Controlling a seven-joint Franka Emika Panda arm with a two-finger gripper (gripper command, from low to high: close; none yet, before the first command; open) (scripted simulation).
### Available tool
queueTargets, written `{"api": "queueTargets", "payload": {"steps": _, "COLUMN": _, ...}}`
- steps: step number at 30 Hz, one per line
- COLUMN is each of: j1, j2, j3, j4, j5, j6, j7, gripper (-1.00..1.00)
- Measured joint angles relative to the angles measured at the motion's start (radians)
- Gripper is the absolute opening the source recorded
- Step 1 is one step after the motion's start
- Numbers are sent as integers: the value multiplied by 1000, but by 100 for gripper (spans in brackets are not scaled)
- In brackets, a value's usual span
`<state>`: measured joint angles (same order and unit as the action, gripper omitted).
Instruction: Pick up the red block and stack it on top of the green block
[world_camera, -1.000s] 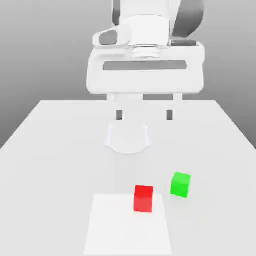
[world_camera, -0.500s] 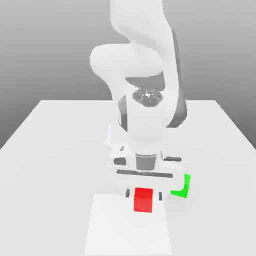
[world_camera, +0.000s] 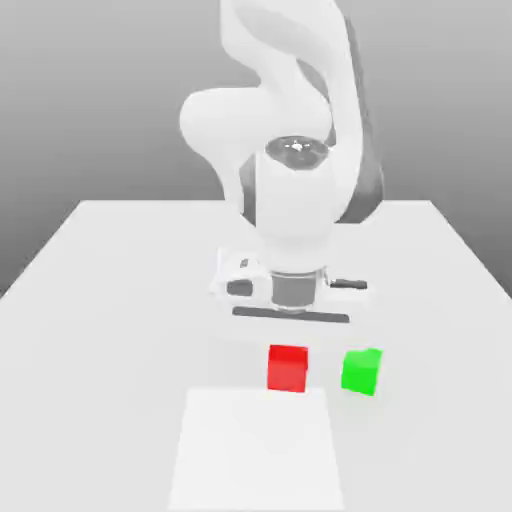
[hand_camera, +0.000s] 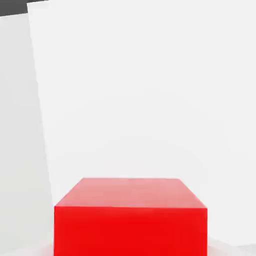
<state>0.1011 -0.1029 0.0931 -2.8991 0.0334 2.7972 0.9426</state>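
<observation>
Lifted since before, red block (world_camera: 287, 369) is grasped by gripper (world_camera: 288, 350); stacking on green block (world_camera: 361, 372), at the exterior view's three o'clock, remains.

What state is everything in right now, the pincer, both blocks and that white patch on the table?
Pincer: shut on the red block.
Red block: gripped, not yet stacked.
Green block: resting on the table, nothing stacked on it.
White patch: flat on the table.
</observation>
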Motion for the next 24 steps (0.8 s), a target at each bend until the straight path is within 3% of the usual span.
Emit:
{"api": "queueTargets", "payload": {"steps": 12, "j1": 307, "j2": -201, "j3": 41, "j4": -87, "j5": 58, "j6": -115, "j7": -449, "gripper": -100}}
{"api": "queueTargets", "payload": {"steps": 20, "j1": 290, "j2": 36, "j3": 63, "j4": -83, "j5": -6, "j6": 118, "j7": -435, "gripper": -100}}
{"api": "queueTargets", "payload": {"steps": 21, "j1": 284, "j2": 68, "j3": 63, "j4": -82, "j5": -17, "j6": 148, "j7": -428, "gripper": 100}}
{"api": "queueTargets", "payload": {"steps": 24, "j1": 285, "j2": 68, "j3": 63, "j4": -82, "j5": -17, "j6": 148, "j7": -428, "gripper": 100}}
